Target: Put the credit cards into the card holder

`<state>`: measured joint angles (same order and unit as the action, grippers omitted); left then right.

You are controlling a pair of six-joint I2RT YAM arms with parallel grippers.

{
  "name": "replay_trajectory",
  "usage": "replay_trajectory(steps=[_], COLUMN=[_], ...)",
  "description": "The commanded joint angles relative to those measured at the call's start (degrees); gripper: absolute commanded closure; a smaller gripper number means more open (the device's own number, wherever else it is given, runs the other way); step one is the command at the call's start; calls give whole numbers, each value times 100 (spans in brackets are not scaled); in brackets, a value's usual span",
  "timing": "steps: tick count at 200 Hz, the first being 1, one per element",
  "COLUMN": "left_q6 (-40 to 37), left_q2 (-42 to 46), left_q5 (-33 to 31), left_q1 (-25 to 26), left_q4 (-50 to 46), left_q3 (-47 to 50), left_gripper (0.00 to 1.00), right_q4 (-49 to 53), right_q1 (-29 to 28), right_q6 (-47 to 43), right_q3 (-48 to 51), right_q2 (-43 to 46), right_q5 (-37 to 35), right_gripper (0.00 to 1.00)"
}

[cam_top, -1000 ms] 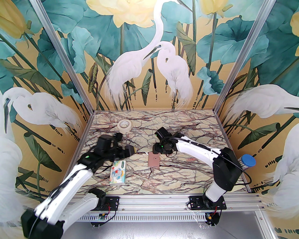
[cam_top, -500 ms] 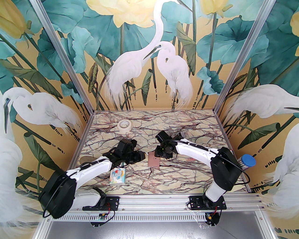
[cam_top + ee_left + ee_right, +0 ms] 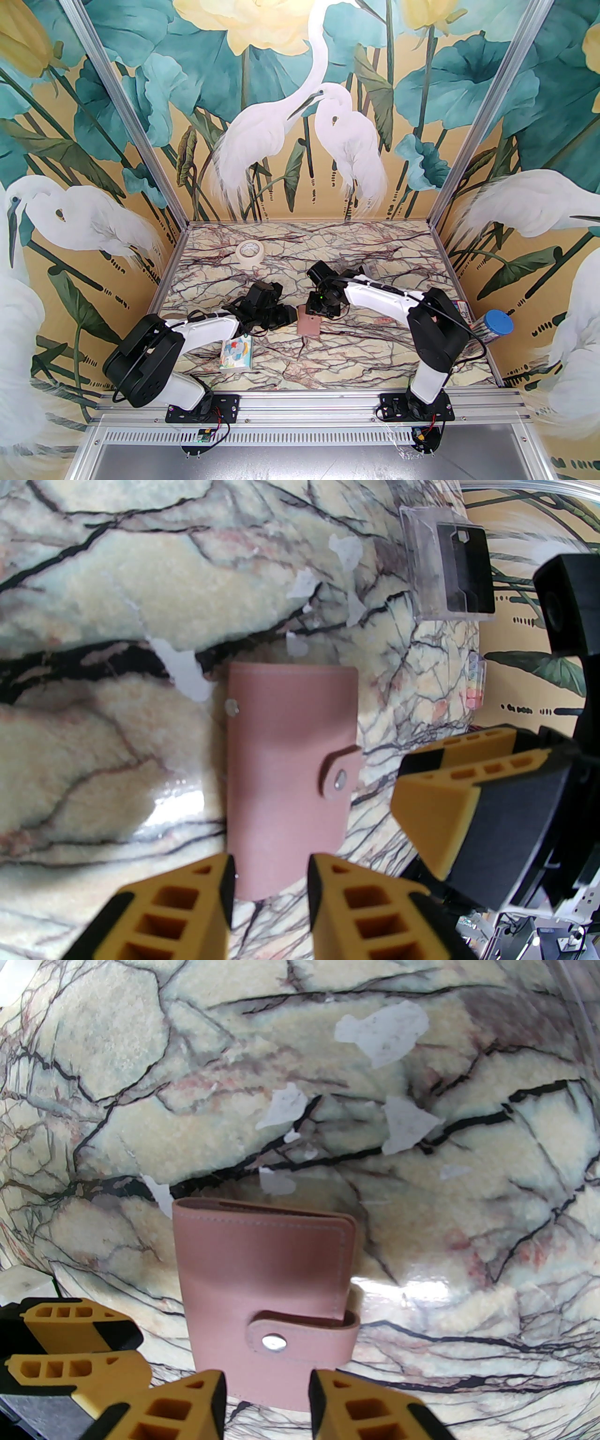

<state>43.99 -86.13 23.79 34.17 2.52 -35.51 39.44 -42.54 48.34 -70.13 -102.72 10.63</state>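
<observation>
Closed card holder point(image 3: 309, 325) is bracketed mid-tabletop point(image 3: 375, 361): left gripper point(image 3: 269, 888) at its left, right gripper point(image 3: 267, 1400) at its far edge (both part-open, nothing held). Bare marble is seen toward the near edge.

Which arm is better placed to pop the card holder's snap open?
Right, probably. The snap tab sits just ahead of the right gripper, while the left gripper faces the plain end of the card holder, farther from the tab; it could steady that end.

Top camera: high, far, near side of card holder point(image 3: 308, 324), looking down. Both wrist cameras: close above it, sharing it.
</observation>
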Motion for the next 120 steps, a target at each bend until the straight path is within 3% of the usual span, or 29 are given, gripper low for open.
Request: replay_trajectory(steps=[1,120], left_q6=[13,13], left_q2=[-111,-434], left_q5=[29,-9], left_q1=[39,41], left_q4=[220,415], left_q3=[-18,7], left_gripper=[70,72], right_q4=[-28,-113], right_q1=[-35,-27], right_q6=[87,129], right_q3=[-179,-267], right_q2=[-185,-508], right_q5=[103,273], right_gripper=[67,69])
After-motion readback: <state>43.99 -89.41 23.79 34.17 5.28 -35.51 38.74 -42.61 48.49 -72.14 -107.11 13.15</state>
